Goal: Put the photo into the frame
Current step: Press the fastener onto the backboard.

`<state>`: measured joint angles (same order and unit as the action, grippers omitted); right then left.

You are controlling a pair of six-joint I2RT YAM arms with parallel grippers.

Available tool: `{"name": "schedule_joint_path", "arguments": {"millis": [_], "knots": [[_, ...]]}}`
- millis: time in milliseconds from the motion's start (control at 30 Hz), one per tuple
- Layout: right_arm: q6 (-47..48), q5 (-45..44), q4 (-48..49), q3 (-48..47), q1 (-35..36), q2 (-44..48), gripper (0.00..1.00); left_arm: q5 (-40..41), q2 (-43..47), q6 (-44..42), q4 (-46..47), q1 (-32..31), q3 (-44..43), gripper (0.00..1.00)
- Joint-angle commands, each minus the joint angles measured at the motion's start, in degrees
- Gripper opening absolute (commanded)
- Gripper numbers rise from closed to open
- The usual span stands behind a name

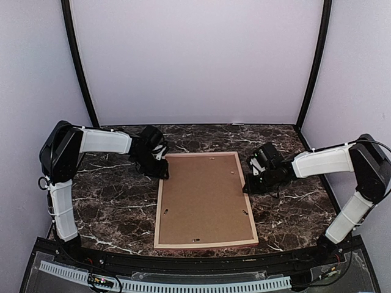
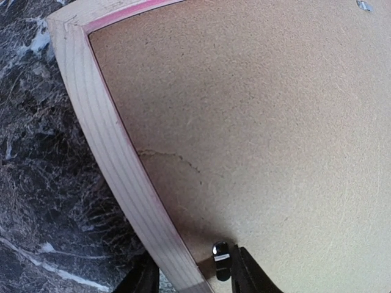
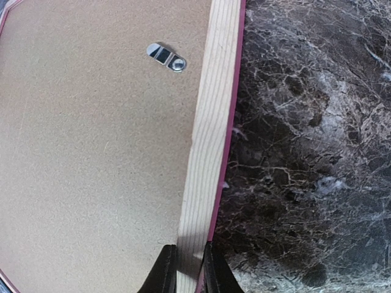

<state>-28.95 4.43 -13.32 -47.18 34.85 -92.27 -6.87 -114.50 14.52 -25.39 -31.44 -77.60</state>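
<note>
The frame (image 1: 159, 207) lies back up on the marble table, its pale wood rails showing with a pink-red edge. A plain brown backing board (image 1: 204, 198) fills it. The photo is hidden. My left gripper (image 1: 164, 174) is at the left rail near the far left corner. In the left wrist view its jaws (image 2: 192, 281) stand open astride the rail (image 2: 104, 134), the inner finger on the board (image 2: 256, 122) beside a metal clip (image 2: 221, 259). My right gripper (image 1: 247, 188) is at the right rail. In the right wrist view it (image 3: 190, 274) is part open astride the rail (image 3: 211, 104).
Small metal turn clips sit on the backing board (image 3: 91, 152), one near the right rail (image 3: 166, 57). Dark marble table (image 1: 110, 201) surrounds the frame. White walls stand at the back and sides, and a black ledge (image 1: 183, 268) runs along the near edge.
</note>
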Motion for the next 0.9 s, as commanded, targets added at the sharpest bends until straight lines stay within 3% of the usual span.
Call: {"name": "schedule_joint_path", "arguments": {"millis": [0, 333, 667, 733, 867], "knots": [[1.3, -1.2, 0.2, -0.1, -0.5, -2.5, 0.16, 0.5, -0.4, -1.6, -2.6, -0.4, 2.4, 0.39], [1.5, -0.7, 0.3, 0.1, -0.5, -2.9, 0.15, 0.1, -0.4, -2.2, -2.3, -0.3, 2.7, 0.3], [1.5, -0.4, 0.3, 0.1, -0.5, -3.0, 0.15, -0.4, 0.1, -2.4, -2.0, -0.4, 3.0, 0.29], [1.5, -0.4, 0.3, 0.1, -0.5, -3.0, 0.15, -1.0, 0.4, -2.1, -1.8, -0.3, 3.0, 0.31], [1.4, -0.6, 0.2, 0.2, -0.5, -2.8, 0.15, -2.3, 1.7, -1.2, -1.3, -0.3, 3.1, 0.5]]}}
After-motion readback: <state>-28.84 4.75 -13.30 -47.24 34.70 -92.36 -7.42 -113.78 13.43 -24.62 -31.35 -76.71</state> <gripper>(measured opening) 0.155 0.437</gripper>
